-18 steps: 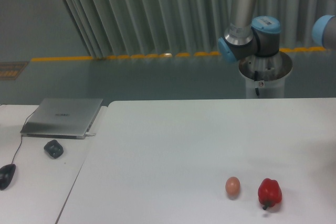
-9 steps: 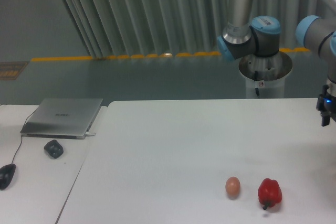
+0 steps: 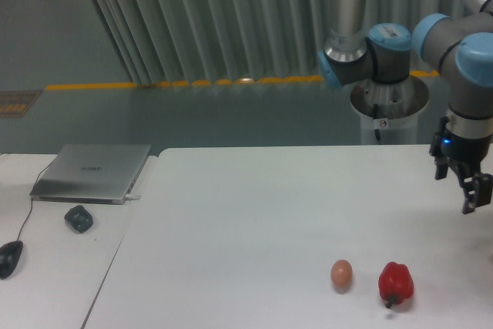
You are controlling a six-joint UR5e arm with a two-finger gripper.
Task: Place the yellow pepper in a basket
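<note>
The yellow pepper is out of view, and no basket shows either. My gripper (image 3: 458, 182) hangs above the right edge of the white table (image 3: 269, 206), pointing down. Its two dark fingers (image 3: 472, 193) stand apart with nothing between them, so it is open. It is up and to the right of a red bell pepper (image 3: 396, 283) and well apart from it.
A small tan egg (image 3: 341, 273) lies just left of the red pepper near the front edge. On a second table at the left are a closed silver laptop (image 3: 92, 172), a dark crumpled object (image 3: 78, 218) and a black mouse (image 3: 9, 258). The arm's base pedestal (image 3: 389, 109) stands behind the table.
The arm has swung in from the right edge. The gripper, out of view a second ago, has moved left over the table's right side. The objects on the table have not moved.
</note>
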